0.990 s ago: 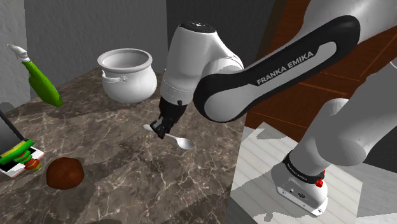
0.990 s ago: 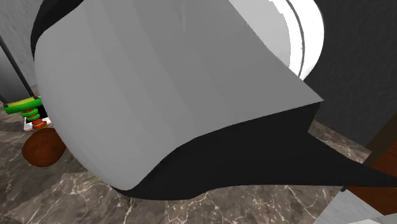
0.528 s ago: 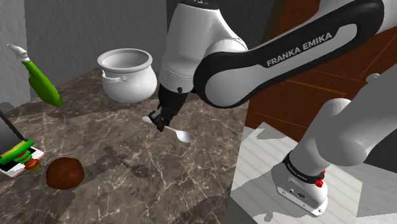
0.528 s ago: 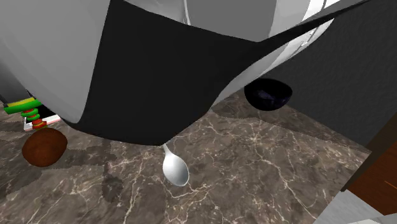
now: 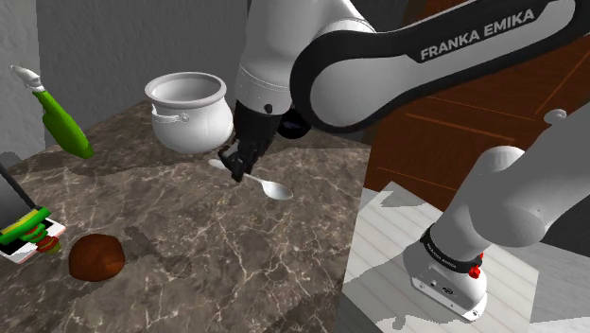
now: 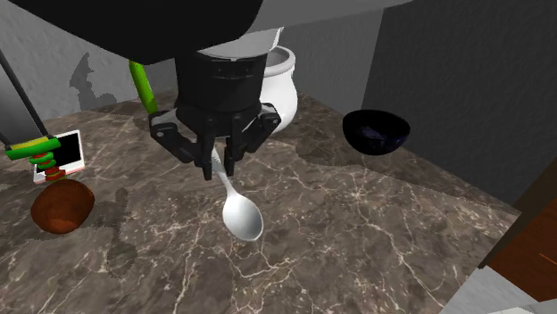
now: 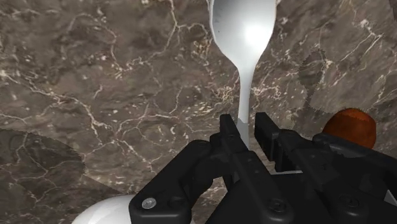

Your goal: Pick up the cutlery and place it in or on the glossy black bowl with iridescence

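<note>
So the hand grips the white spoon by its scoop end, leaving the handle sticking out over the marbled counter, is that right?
Not quite: the hand grips the white spoon by its handle, leaving the scoop end sticking out over the marbled counter. The wrist view shows the thin handle clasped in the hand and the rounded scoop beyond it.

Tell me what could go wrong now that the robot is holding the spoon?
1. The end effector pinches the spoon only by its thin handle, with the round end sticking far out, so it might tilt or slip.
2. The white pot stands close behind the end effector; a swing toward the black bowl could bump it.
3. The long spoon might tip back out of the bowl.
</note>
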You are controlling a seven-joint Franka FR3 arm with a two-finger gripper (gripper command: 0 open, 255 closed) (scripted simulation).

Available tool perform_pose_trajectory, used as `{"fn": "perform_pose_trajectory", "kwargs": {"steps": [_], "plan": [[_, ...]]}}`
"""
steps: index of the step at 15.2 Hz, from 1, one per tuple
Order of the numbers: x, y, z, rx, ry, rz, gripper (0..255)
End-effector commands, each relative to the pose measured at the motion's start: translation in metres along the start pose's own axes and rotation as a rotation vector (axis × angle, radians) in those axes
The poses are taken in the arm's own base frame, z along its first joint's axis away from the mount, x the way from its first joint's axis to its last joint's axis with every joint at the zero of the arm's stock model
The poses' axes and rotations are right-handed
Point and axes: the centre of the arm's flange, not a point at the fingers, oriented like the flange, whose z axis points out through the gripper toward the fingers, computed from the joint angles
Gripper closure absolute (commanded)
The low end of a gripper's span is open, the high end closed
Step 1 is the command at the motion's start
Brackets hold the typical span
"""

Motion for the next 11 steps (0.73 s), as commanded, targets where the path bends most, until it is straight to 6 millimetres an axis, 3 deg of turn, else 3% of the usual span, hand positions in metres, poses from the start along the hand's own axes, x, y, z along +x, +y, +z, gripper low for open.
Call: {"fn": "perform_pose_trajectory", "kwargs": {"steps": [1,6,11], "plan": [[0.003,-0.002,-0.01,0.0,0.0,0.0,255],[0.009,-0.005,-0.034,0.0,0.0,0.0,255],[0.026,0.059,-0.04,0.0,0.0,0.0,255]]}}
